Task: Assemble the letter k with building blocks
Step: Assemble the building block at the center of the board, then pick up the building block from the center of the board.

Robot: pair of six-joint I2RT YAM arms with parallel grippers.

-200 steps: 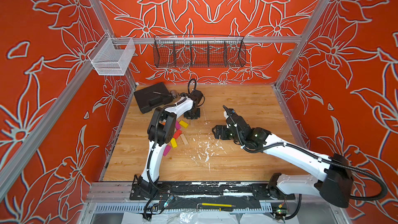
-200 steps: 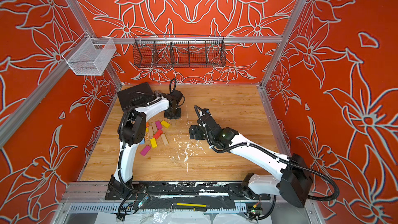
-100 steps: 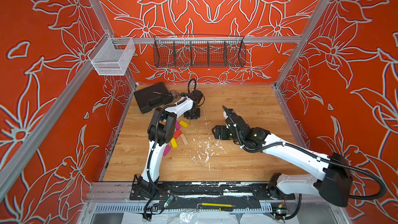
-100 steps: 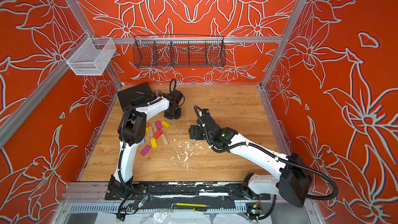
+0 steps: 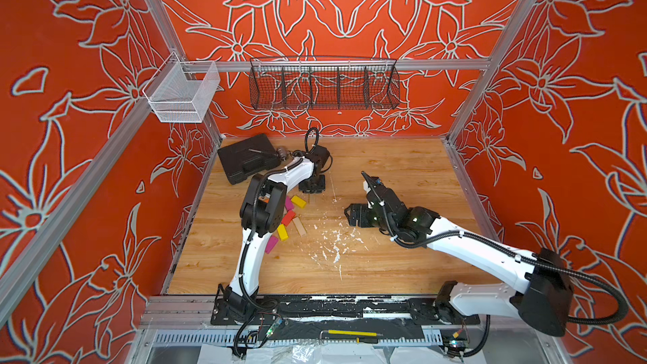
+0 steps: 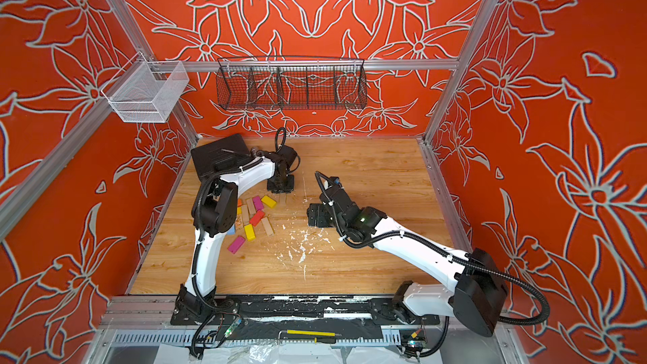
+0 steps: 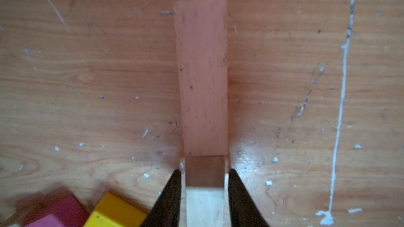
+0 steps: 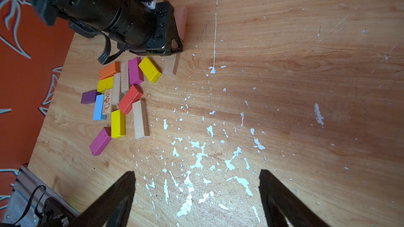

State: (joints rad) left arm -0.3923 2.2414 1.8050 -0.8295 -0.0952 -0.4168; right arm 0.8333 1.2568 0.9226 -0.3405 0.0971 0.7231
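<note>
We saw left gripper (image 7: 204,171) straddling pale block (image 7: 202,77) flat on table (image 7: 87,62), grip unclear; right gripper (image 8: 196,171) gaped empty, right of coloured blocks (image 8: 130,99).

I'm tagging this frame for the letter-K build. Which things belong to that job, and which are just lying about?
Belongs: far pale block; near pale block between the left gripper's fingers; pile of loose blocks.

Lying about: black case; white paint flecks; black wire basket; white mesh basket; yellow-handled tool.
</note>
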